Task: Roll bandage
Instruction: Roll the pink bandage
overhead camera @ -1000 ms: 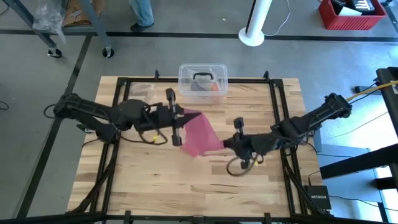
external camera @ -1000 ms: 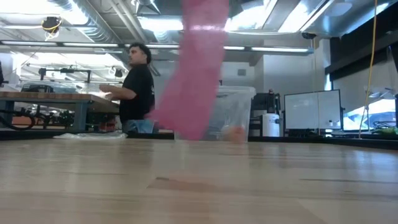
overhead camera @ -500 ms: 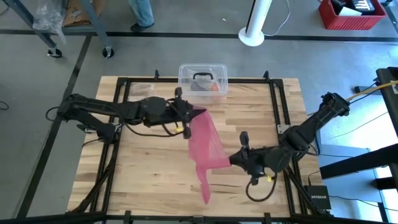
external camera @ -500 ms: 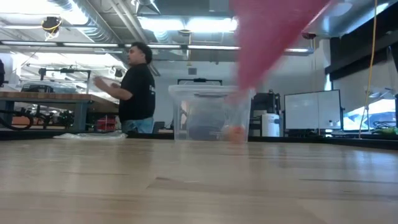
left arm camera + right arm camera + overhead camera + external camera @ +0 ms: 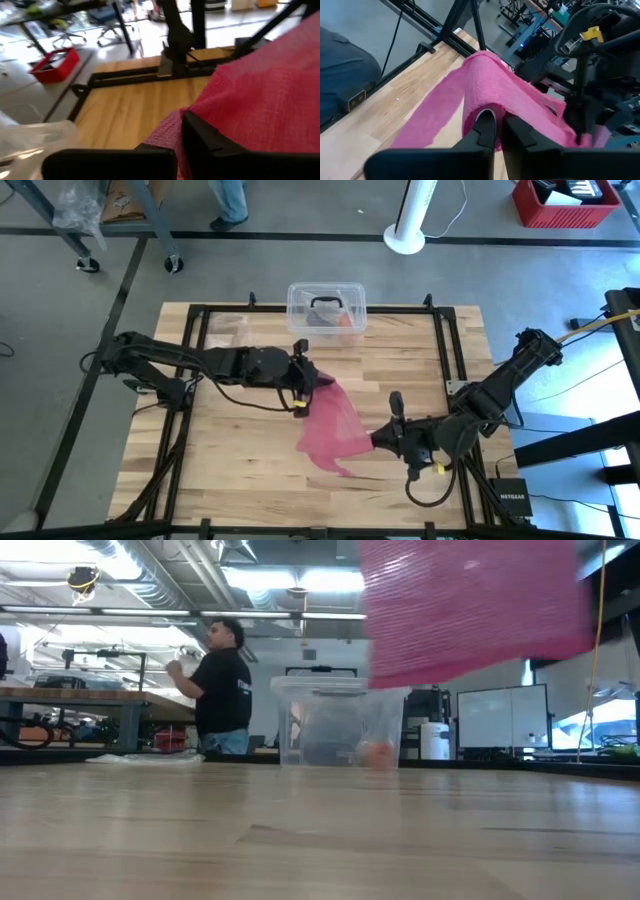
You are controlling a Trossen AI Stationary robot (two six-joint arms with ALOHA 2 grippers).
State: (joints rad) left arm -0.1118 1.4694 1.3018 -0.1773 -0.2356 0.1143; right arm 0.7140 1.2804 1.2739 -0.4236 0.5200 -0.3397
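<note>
High view shows the bandage stretched as a broad pink sheet between the two arms over the middle of the worktop, its lower corner hanging in a short tail above the wood. Half a second ago that tail hung much longer toward the near edge; now it has drawn up and the cloth has spread wider, so I'd judge the slack is being gathered, though no roll has formed yet. From the right wrist the fabric looks soft and ribbed, folded over itself in a loose hump. The left gripper has its jaws clamped on the upper corner, cloth bunched between them. The right gripper pinches the opposite edge, jaws nearly together on the fabric, as far as the close view lets me tell. Behind sits a clear plastic box.
</note>
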